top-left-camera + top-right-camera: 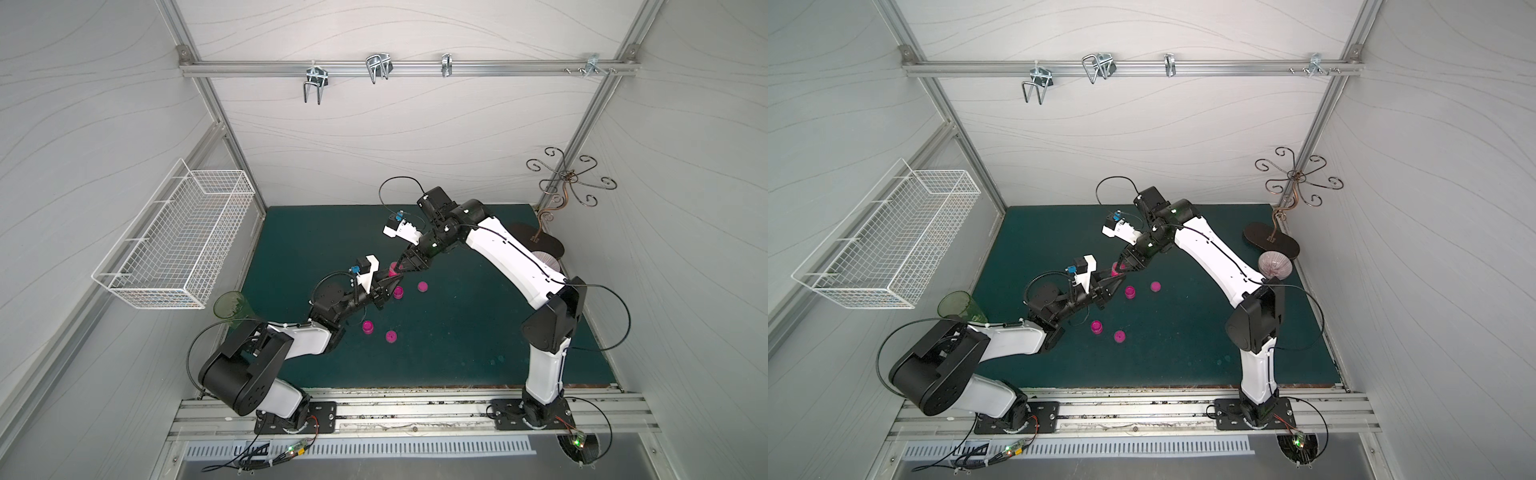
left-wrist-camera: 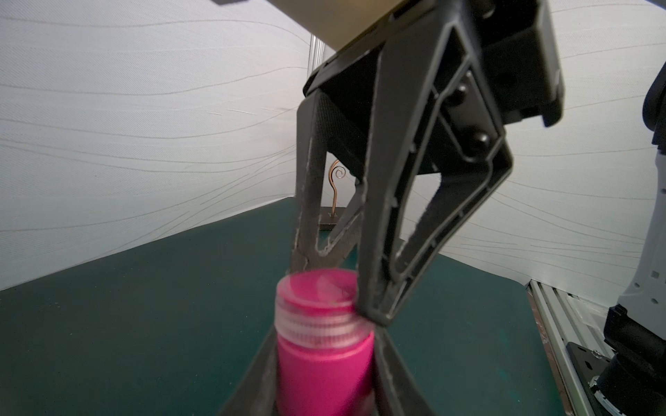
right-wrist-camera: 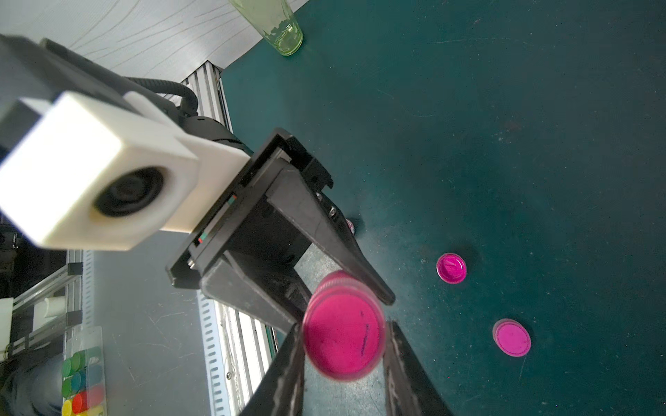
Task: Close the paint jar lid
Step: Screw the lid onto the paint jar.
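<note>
A pink paint jar (image 2: 324, 371) is held off the green mat, with my left gripper (image 2: 326, 338) shut on its body. Its clear-rimmed pink lid (image 2: 317, 299) sits on the jar's threaded neck. My right gripper (image 3: 344, 327) comes from the opposite side, and its two fingers press on either side of the lid (image 3: 344, 335). In both top views the two grippers meet at the jar (image 1: 392, 269) (image 1: 1115, 269) above the middle of the mat. The top views do not show how far the lid is screwed down.
Several more small pink jars lie on the mat near the arms, such as a pink jar (image 1: 398, 293) and a second pink jar (image 1: 368, 326). A green glass (image 1: 230, 307) stands at the left edge. A wire basket (image 1: 178, 257) hangs on the left wall. A curly metal stand (image 1: 557, 187) stands back right.
</note>
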Controlling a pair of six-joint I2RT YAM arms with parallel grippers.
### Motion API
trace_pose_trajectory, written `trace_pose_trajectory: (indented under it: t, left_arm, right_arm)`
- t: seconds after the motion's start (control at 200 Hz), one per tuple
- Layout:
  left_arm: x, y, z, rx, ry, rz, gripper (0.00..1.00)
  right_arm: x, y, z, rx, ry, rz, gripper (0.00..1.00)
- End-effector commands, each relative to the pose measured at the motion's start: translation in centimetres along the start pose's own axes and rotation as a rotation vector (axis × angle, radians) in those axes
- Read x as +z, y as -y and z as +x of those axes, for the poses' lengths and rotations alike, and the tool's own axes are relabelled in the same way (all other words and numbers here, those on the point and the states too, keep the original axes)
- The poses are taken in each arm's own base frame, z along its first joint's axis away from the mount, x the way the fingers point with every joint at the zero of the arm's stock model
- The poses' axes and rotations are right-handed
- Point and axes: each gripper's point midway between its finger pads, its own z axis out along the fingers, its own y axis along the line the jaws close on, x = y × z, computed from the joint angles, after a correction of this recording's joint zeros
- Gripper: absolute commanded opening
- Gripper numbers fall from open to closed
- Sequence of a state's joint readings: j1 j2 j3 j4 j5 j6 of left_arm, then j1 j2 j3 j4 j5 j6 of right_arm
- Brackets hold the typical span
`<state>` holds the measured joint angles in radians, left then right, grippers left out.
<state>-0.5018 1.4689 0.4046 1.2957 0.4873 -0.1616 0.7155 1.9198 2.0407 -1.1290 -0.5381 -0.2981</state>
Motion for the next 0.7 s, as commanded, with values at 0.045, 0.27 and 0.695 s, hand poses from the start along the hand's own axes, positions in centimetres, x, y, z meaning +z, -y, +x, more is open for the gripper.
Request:
trace_pose_trajectory:
  t: [0.045, 0.27, 0.695]
  left_arm:
    - [0.9, -0.6, -3.6, 0.064, 0.111, -0.027, 0.00]
    - [0.9, -1.4, -4.8, 0.066, 0.166, -0.076, 0.00]
    - [0.5, 0.1, -4.8, 0.077, 0.135, -0.006, 0.00]
  right_arm:
    - [3.1, -0.8, -0.6, 0.185, 0.001, 0.021, 0.24]
    - [8.1, -0.6, -0.2, 0.450, 0.017, 0.201, 0.26]
    - [-2.1, -3.3, -0.7, 0.195, 0.133, 0.101, 0.68]
